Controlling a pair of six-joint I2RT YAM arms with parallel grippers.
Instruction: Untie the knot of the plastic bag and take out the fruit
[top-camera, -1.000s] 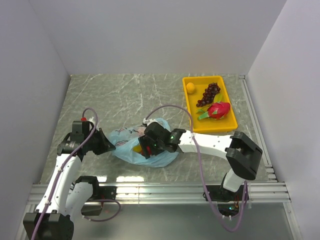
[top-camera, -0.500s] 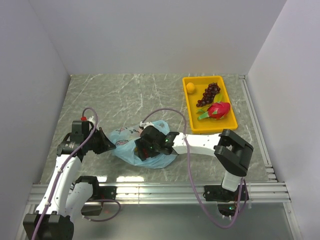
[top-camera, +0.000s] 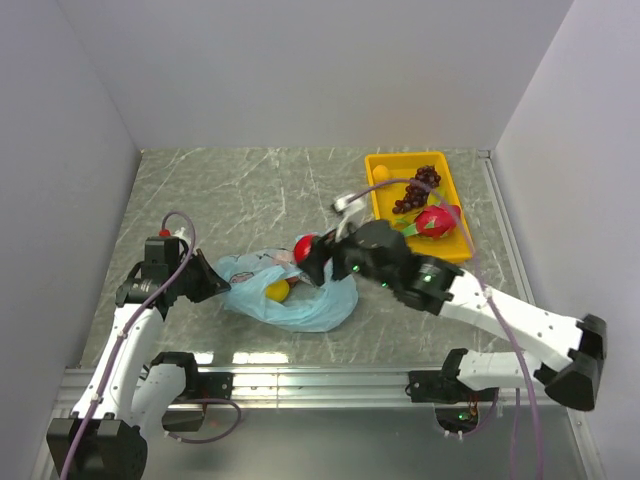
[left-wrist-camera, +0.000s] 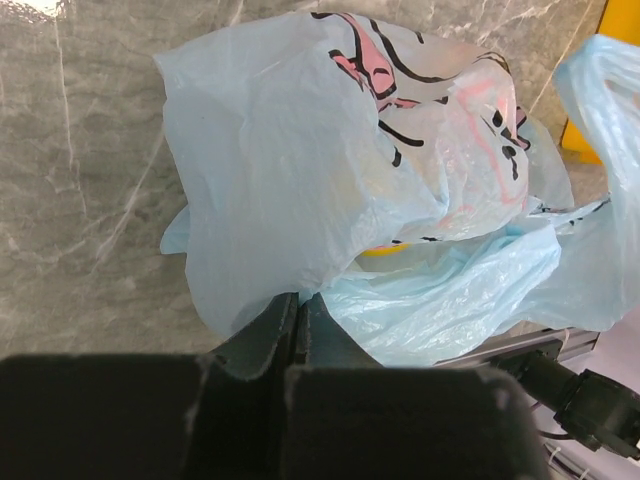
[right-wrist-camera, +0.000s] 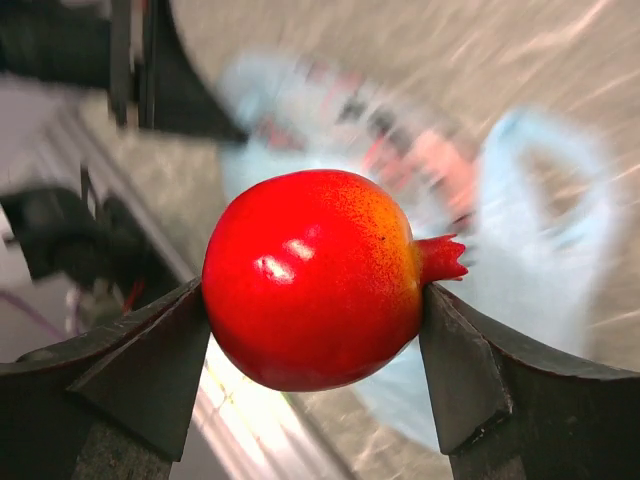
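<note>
The light blue plastic bag (top-camera: 305, 305) lies open on the table, and no knot shows. My right gripper (top-camera: 312, 256) is shut on a shiny red fruit (top-camera: 304, 246) with a small crown, held above the bag's far edge; in the right wrist view the red fruit (right-wrist-camera: 315, 275) sits between both fingers (right-wrist-camera: 150, 370). A yellow fruit (top-camera: 277, 291) lies inside the bag. My left gripper (top-camera: 215, 285) is shut on the bag's left edge; in the left wrist view the closed left gripper (left-wrist-camera: 297, 297) pinches the bag (left-wrist-camera: 300, 150).
A yellow tray (top-camera: 374, 205) at the back right holds dark grapes (top-camera: 420, 188), a pink dragon fruit (top-camera: 437, 220) and a small yellow-orange fruit (top-camera: 381, 172). Walls enclose the table on three sides. A metal rail (top-camera: 320, 380) runs along the near edge.
My right gripper came out of the bag holding the red fruit and rose almost straight up. The bag's mouth now lies open, showing the yellow fruit. The left gripper has not moved.
</note>
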